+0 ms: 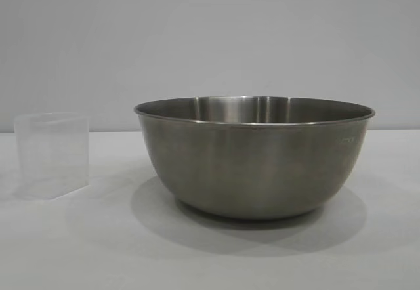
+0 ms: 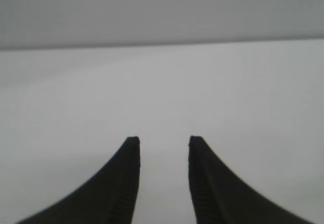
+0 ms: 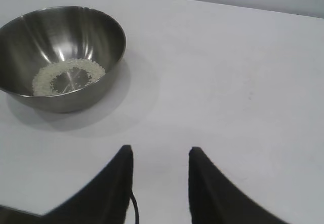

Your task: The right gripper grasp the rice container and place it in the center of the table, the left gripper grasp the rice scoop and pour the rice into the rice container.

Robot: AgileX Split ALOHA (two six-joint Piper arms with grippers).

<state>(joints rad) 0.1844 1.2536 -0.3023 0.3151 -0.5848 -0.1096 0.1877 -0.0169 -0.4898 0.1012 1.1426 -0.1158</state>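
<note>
While the large round brushed stainless-steel mixing bowl, the rice container (image 1: 254, 155), fills the centre and right of the exterior frame, the small translucent whitish plastic measuring cup, the rice scoop (image 1: 51, 154), stands upright at the left edge of that frame, well apart from the bowl. Both rest on the flat table with its plain white covering (image 1: 79, 250), and the bowl throws a soft shadow toward the lower part of the frame. Neither arm shows in the exterior view.

From the right wrist camera, the bowl sits in the upper left of the frame, and a ring of whitish-beige rice grains (image 3: 68, 76) lies on its bottom, leaving the shiny middle bare. The right gripper (image 3: 160, 154), a black two-fingered claw with pointed fingers, appears at the lower edge of that frame, its fingers partly apart with nothing but bare table between them, well away from the bowl.

From the left wrist camera, the left gripper (image 2: 162, 143), an identical black claw, also stands partly open and holds nothing; beyond its tips lie only white table and grey wall.
</note>
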